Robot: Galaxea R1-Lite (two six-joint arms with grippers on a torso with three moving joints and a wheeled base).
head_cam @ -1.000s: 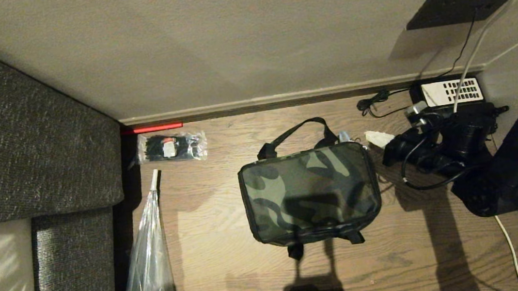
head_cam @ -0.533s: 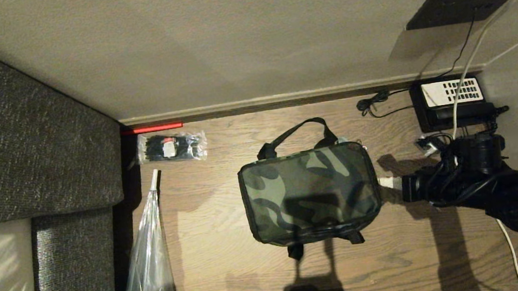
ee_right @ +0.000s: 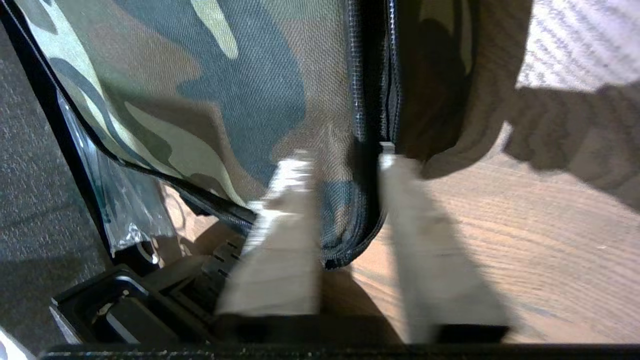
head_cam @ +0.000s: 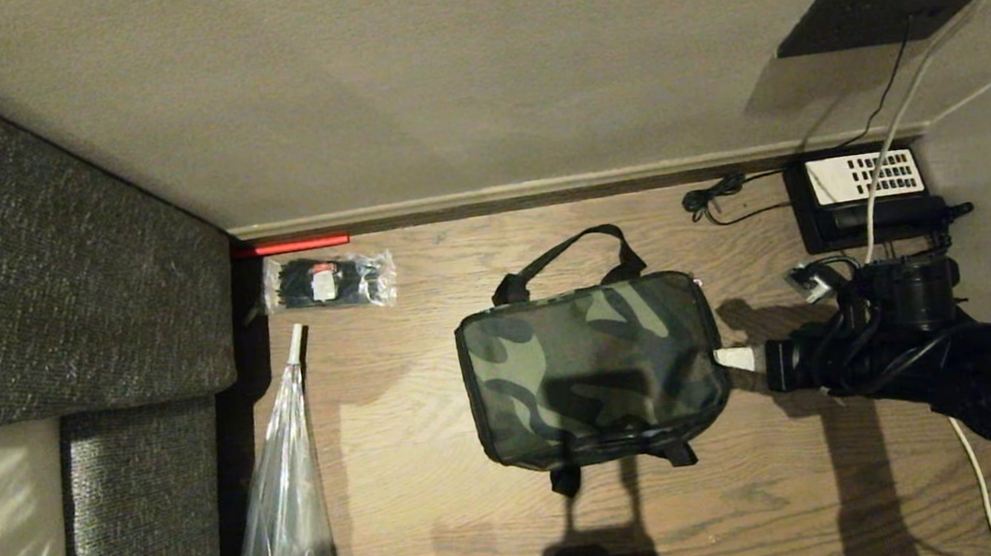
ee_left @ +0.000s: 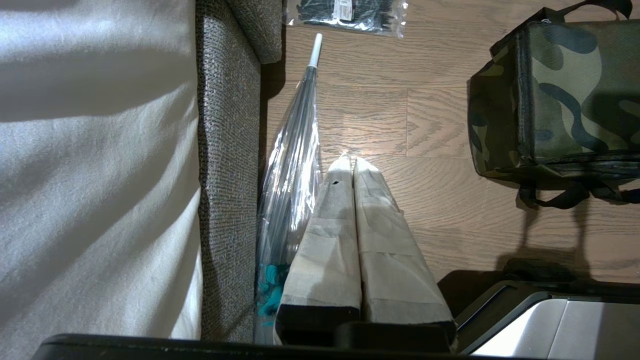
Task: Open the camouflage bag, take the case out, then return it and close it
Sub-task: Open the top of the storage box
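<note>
The camouflage bag (head_cam: 590,370) lies closed on the wooden floor, its black strap handles at the far and near sides. My right gripper (head_cam: 731,359) reaches in steeply downward from the right and meets the bag's right side about halfway along. In the right wrist view this gripper (ee_right: 340,157) is open, and a fold of the bag's top edge with its black zipper (ee_right: 372,125) lies between the two pale fingers. My left gripper (ee_left: 352,161) is parked and shut over bare floor, left of the bag (ee_left: 575,90). The case is hidden.
A grey sofa (head_cam: 38,274) fills the left side, with a clear plastic umbrella (head_cam: 284,507) lying against it. A clear packet of black ties (head_cam: 328,281) lies far left by the wall. A black telephone (head_cam: 863,189) and cables (head_cam: 715,197) sit behind my right arm.
My right gripper has slid from the bag's far right corner down along its right side, and its fingers have gone from shut to open. The bag has not moved.
</note>
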